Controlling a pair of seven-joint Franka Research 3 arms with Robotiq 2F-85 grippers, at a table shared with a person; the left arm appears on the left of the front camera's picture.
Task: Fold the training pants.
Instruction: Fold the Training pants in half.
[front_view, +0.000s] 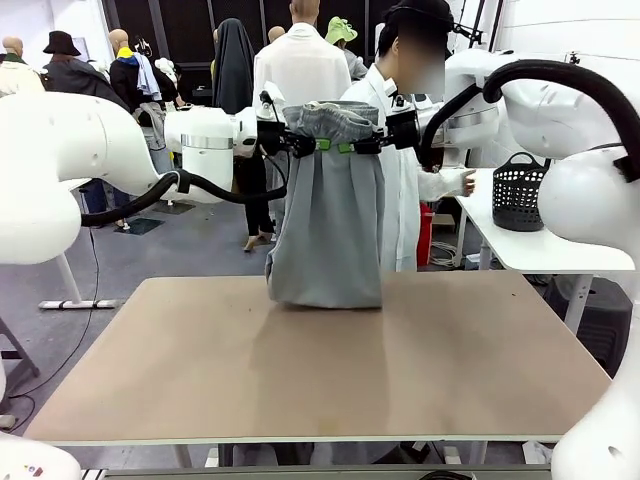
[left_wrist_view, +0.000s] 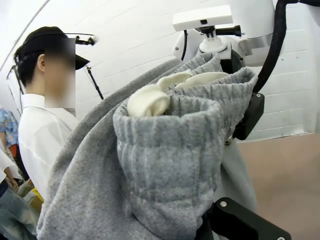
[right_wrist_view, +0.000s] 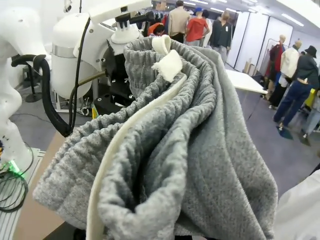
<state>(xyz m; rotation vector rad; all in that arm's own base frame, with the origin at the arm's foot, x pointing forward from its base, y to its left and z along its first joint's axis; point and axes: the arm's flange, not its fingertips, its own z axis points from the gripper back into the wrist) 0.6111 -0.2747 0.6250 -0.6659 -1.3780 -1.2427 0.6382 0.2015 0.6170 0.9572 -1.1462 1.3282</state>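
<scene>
Currently the light grey soft jersey training pants (front_view: 328, 215) hang by their gathered elastic waistband between my two hands, above the far middle of the tan flat-topped bench (front_view: 320, 370). My left hand (front_view: 300, 143) is pressed together on the waistband at its left end; my right hand (front_view: 358, 146) is pressed together on the waistband at its right end. Relative to the bench, the waistband is held high, and the lower ends of the legs hang straight and smooth at the bench surface near its far edge.

Handling judgement: the fabric is light, limp and thick. It holds no shape of its own and drapes straight down from the two grip points. It should not slip readily, since the ribbed gathers give the green pads purchase.

The pale drawstring (right_wrist_view: 167, 62) lies loose on top of the waistband and may snag.

Recommended hold: keep to the waistband ends, where the elastic is bulkiest. For folding, I judge the cloth must be laid flat on the bench first.
</scene>
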